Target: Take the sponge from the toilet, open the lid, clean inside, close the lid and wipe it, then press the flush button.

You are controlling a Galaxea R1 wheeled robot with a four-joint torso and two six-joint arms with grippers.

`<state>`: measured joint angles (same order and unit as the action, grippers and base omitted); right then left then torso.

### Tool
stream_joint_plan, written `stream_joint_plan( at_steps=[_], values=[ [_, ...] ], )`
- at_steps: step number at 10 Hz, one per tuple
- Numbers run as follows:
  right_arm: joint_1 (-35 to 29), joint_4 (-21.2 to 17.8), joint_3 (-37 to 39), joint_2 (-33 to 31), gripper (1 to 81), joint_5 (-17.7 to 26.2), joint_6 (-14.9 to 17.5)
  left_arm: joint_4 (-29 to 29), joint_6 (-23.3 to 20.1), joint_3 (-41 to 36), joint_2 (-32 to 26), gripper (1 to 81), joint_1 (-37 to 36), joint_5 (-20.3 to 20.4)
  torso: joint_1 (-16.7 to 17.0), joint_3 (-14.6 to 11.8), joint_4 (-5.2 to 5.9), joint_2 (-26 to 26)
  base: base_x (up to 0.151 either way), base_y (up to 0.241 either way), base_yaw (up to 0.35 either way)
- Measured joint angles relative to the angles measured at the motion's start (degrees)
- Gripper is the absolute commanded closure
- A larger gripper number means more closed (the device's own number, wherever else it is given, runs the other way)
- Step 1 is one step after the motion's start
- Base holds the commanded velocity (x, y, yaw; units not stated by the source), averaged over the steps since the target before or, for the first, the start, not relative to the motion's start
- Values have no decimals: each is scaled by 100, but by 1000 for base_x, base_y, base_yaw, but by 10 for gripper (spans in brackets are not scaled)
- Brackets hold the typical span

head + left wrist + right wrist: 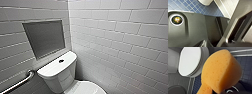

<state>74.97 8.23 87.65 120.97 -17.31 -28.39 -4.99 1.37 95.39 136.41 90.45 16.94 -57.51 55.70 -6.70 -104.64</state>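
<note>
**A:** Room, biggest first?

**B:** Glossy white brick-shaped wall tiles (120, 37) with grey grout, the corner at 12 o'clock. A matt grey rectangular recessed panel (45, 37) at 10 o'clock. The floor of small blue square mosaic tiles (189, 6) comes up in the wrist views. The white glossy ceramic toilet (60, 80) sits at 7 o'clock, with a rounded rectangular tank.

**A:** Smaller items?

**B:** The white glossy oval plastic lid (189, 60) is down flat on the bowl, at 6 o'clock in the head view. A brushed metal tubular grab bar (20, 82) is at 8 o'clock. The small orange open-pored foam sponge (220, 70) has rounded lobes. It is off the toilet, up in the air close to the right wrist camera, with lid and floor beyond it. The small dark round flush button (61, 60) sits mid tank top.

**A:** Grips?

**B:** The right gripper (220, 92) is probably clamped on the sponge near its narrow waist, but foam hides the contact. Left gripper: cannot tell.

**A:** Step in hand?

**B:** My reading is that the sponge is secured and the lid not yet raised.
- Catch the lid under its front lip, because the plastic is slick.
- Follow the hinge arc until the lid leans on the tank.
- Squeeze the soft foam lightly and keep it clear of the swing.
</note>
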Motion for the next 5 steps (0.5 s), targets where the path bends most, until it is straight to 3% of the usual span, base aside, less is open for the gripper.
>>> stream_joint_plan(
  at_steps=[3,4,5],
  values=[
    [735,122,295,-40,811,-641,1,9,23,-625,-592,10,-824,-33,0,0,-15,0,0,0,0],
    [873,174,402,-10,811,-766,4,13,43,-755,-634,10,-1003,-69,0,0,-92,0,0,0,0],
    [945,207,527,69,811,-873,6,33,166,-824,-684,10,-1187,-118,0,0,-240,0,0,0,0]
  ],
)
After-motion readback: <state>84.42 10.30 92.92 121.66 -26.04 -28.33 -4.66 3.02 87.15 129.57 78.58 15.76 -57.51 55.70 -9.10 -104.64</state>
